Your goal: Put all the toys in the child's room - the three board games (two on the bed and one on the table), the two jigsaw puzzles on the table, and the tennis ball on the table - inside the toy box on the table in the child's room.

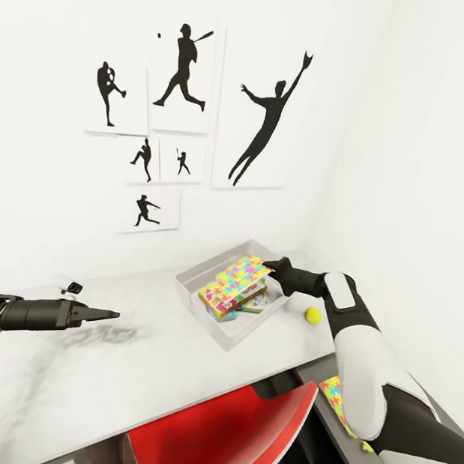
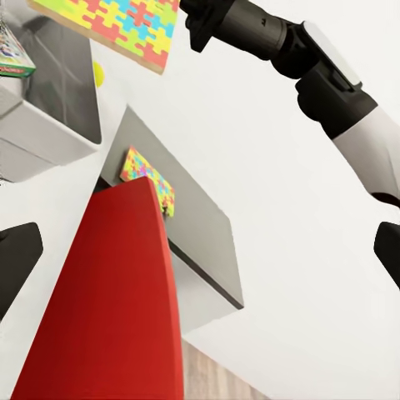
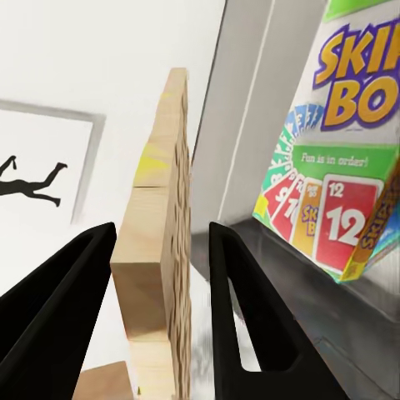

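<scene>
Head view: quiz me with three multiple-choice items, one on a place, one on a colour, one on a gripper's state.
1. Where is the tennis ball?
A. in the toy box
B. on the table beside the toy box
C. on the chair

2. What colour is the chair?
A. blue
B. green
C. red

3. What is the right gripper doing?
A. holding a jigsaw puzzle over the toy box
B. hanging open
C. gripping the ball

Key: B, it lies on the table right of the toy box; C, red seat back; A, fingers flank the jigsaw puzzle.
</scene>
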Controlling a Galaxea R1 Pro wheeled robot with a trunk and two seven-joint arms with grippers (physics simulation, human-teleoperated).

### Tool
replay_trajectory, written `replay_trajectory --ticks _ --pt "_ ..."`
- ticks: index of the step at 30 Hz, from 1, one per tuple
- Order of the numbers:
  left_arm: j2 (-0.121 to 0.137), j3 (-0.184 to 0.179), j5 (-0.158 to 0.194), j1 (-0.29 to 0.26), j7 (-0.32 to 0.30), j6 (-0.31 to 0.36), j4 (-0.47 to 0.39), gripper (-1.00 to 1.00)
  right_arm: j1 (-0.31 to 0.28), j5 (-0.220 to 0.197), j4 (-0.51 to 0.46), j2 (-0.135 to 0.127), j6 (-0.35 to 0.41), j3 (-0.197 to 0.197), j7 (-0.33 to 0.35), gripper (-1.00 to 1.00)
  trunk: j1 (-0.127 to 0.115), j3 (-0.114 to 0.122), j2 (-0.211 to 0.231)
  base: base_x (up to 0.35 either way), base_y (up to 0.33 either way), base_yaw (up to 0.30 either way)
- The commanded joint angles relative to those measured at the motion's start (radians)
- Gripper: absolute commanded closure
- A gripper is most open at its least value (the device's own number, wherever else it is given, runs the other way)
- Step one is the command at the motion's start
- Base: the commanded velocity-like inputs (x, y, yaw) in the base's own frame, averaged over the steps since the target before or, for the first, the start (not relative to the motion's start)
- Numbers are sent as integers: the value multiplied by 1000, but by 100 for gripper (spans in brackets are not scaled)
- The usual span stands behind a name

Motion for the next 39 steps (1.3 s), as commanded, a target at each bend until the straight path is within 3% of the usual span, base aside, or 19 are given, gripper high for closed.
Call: replay_trajectory --ticks 1,12,39 --pt "1 0 0 -1 -4 11 0 -100 -1 5 -1 0 8 -7 3 100 1 -4 -2 0 0 0" --pt "1 0 0 1 -4 11 1 -100 -4 6 -89 13 73 -4 -3 100 1 -22 -2 0 0 0" --pt "2 2 -1 3 -4 11 1 -100 -4 6 -96 16 82 -4 -5 100 1 -66 -2 0 0 0"
